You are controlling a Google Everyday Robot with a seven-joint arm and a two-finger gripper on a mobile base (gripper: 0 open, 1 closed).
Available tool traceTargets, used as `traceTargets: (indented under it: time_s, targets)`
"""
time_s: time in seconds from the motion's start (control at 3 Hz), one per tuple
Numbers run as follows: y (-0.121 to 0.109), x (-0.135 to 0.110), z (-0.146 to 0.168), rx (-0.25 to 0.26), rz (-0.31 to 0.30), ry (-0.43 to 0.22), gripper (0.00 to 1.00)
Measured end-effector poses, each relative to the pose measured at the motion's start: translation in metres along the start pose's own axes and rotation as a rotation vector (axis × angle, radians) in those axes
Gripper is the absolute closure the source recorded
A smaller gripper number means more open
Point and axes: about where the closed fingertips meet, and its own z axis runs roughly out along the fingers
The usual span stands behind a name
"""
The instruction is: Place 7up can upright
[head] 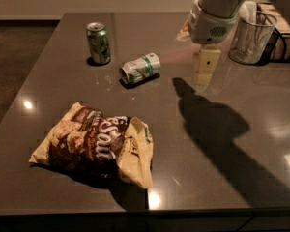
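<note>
The claw (203, 76) hangs over the counter (63, 86) toward the far right corner, pointing down and carrying nothing that shows. It is open. It appears clear of the surface and touches none of the objects.

Nothing of the task looks done yet. The 7up can (140, 68) lies on its side to the claw's left, near the middle of the far half of the counter and apart from the claw, with one silver end toward the near left. What is left, by my reading, is the whole job: reach the can, grip it, turn it and set it on its base.

Further out, a green can (98, 43) stands upright nearer the far left corner. A wire mesh cup (251, 33) sits by the far right corner, behind the claw. A crumpled snack bag (94, 146) lies toward the near left.
</note>
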Motion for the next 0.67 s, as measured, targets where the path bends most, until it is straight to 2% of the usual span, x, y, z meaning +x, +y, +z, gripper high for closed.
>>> traceTargets:
  time_s: [0.33, 0.67]
  targets:
    - [-0.029, -0.021, 0.031, -0.03, -0.091, -0.012, 0.0]
    - [-0.051, -0.043, 0.045, -0.034, -0.156, -0.034, 0.0]
